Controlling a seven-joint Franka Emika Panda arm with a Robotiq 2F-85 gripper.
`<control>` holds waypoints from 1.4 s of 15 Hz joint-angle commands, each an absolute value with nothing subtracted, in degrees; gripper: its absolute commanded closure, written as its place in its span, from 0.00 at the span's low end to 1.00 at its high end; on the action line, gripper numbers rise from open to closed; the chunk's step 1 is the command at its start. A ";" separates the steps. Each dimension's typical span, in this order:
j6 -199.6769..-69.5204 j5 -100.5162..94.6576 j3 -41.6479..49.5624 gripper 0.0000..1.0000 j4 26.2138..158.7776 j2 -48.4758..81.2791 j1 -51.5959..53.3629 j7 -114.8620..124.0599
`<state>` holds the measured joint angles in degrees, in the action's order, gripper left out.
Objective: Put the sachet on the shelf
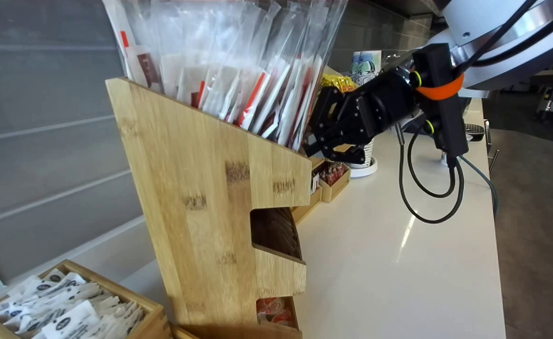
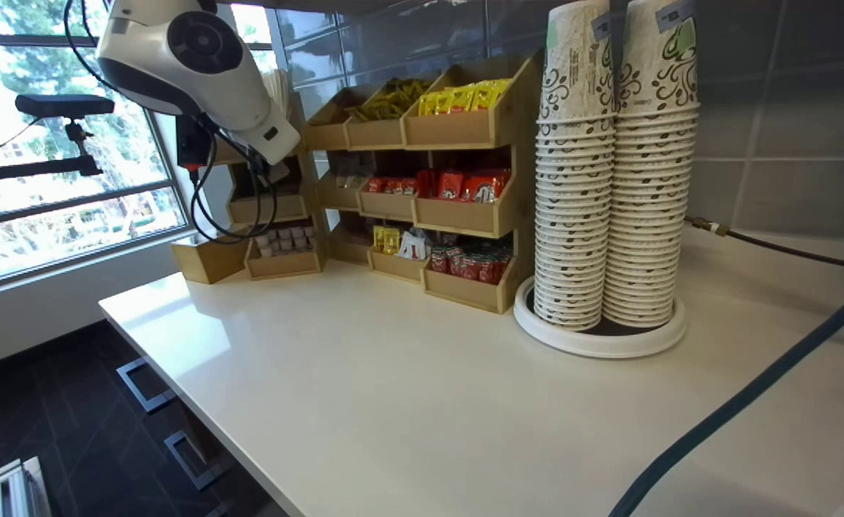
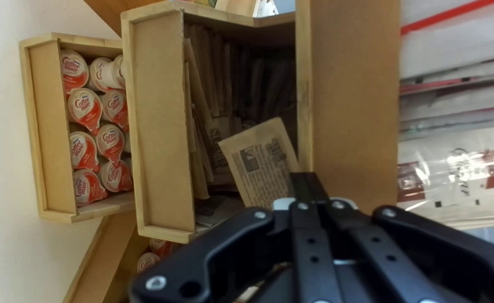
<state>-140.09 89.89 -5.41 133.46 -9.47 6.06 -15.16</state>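
The shelf is the tall bamboo stepped organizer [image 1: 201, 197], also seen in the wrist view [image 3: 352, 97] and at the far end of the counter in an exterior view [image 2: 271, 208]. A brown sachet [image 3: 257, 155] lies tilted in its middle compartment, on other brown packets [image 3: 207, 80]. I cannot pick this sachet out in the exterior views. My gripper [image 3: 307, 179] is shut, its fingertips together with nothing visible between them. The fingers overlap the sachet's lower right edge in the wrist view. In an exterior view the gripper [image 1: 310, 145] is at the front of the shelf's top compartment.
Clear-wrapped cutlery packs [image 1: 238, 70] stick up from the top compartment. Creamer cups [image 3: 85, 105] fill the bottom one. A low tray [image 1: 151, 315] of white packets stands beside the shelf. A condiment rack [image 2: 457, 280] and paper cup stacks [image 2: 572, 215] stand further along the counter.
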 commanded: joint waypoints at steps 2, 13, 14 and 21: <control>-142.16 90.90 -6.77 1.00 133.86 -8.16 6.15 -14.93; -150.03 89.81 -8.48 1.00 135.09 -5.13 6.60 -15.59; -150.41 90.04 -8.45 1.00 134.87 -5.11 6.58 -15.88; -152.25 93.97 -7.85 1.00 132.56 -6.89 5.92 -19.26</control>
<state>-151.02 90.35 -7.96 133.72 -5.82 5.93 -16.56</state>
